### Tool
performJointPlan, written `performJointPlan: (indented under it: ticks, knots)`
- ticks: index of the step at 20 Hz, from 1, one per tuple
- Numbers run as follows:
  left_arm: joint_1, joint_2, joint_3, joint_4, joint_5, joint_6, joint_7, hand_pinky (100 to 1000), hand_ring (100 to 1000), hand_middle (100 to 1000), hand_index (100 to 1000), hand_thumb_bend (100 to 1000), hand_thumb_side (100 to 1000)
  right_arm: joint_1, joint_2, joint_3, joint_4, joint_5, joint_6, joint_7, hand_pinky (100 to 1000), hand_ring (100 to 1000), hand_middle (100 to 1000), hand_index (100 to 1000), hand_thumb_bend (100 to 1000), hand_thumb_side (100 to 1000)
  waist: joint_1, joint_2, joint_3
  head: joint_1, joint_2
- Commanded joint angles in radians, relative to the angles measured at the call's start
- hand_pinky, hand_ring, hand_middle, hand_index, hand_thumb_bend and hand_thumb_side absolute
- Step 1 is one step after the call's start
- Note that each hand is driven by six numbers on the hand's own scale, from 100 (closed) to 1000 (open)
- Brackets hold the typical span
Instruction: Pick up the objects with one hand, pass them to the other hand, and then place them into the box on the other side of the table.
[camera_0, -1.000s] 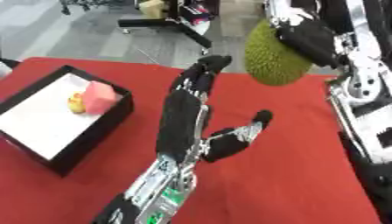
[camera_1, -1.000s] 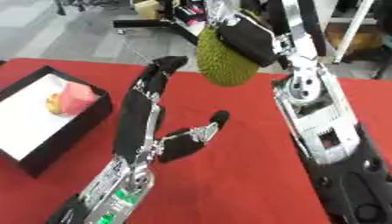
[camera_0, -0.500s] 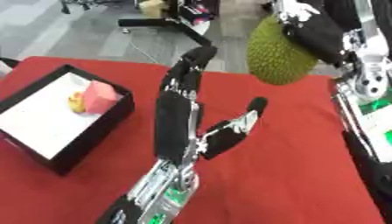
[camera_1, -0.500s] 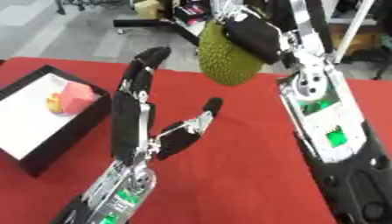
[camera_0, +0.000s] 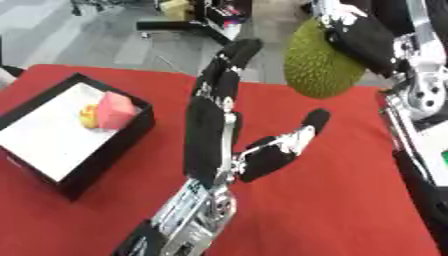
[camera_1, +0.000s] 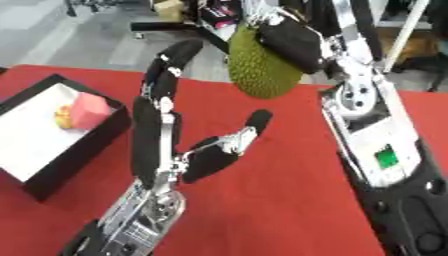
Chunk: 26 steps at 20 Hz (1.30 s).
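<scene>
A big green spiky fruit (camera_0: 320, 62) hangs in the air above the far edge of the red table (camera_0: 332, 200). My right hand (camera_0: 366, 36) is curled over its top and right side and carries it. My left hand (camera_0: 217, 130) stands open and upright in the middle of the table, fingers straight up and thumb spread to the right. Its fingertips (camera_0: 240, 50) are just left of the fruit and do not touch it. At the left lies a black box (camera_0: 109, 147) with a white floor, holding a pink block (camera_0: 115, 108) and a small yellow thing (camera_0: 87, 116).
My right arm (camera_1: 376, 150) runs down the right side of the table. Beyond the far table edge is grey floor with a black chair base (camera_0: 188, 27) and clutter.
My left hand has risen and stretched its fingers up toward the fruit. The fruit in my right hand has stayed at about the same place near the far edge.
</scene>
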<state>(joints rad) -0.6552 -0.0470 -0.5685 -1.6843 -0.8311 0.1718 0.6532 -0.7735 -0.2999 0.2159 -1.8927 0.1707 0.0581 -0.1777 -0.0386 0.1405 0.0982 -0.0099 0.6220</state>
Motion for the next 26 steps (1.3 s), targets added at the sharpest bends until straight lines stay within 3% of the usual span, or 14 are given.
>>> performJointPlan:
  ticks: [1, 18, 26]
  knots:
    - [-0.029, -0.024, -0.01, -0.021, 0.01, -0.002, -0.026, 807, 758, 769, 859, 647, 406, -0.012, -0.019, -0.007, -0.022, -0.007, -0.003, 0.006, 755, 168, 100, 100, 100, 324, 0.001, -0.018, -0.003, 0.003, -0.007]
    - [-0.084, -0.083, -0.012, 0.042, -0.007, 0.027, -0.062, 800, 755, 768, 851, 577, 422, -0.006, -0.008, 0.003, -0.036, -0.024, -0.001, 0.026, 759, 160, 100, 100, 100, 321, -0.003, -0.012, -0.024, 0.01, -0.01]
    - [-0.101, -0.084, 0.006, 0.058, -0.017, 0.045, -0.048, 794, 748, 756, 838, 489, 412, -0.005, -0.008, 0.007, -0.035, -0.032, -0.011, 0.038, 760, 163, 100, 100, 100, 317, -0.003, -0.011, -0.028, 0.006, -0.012]
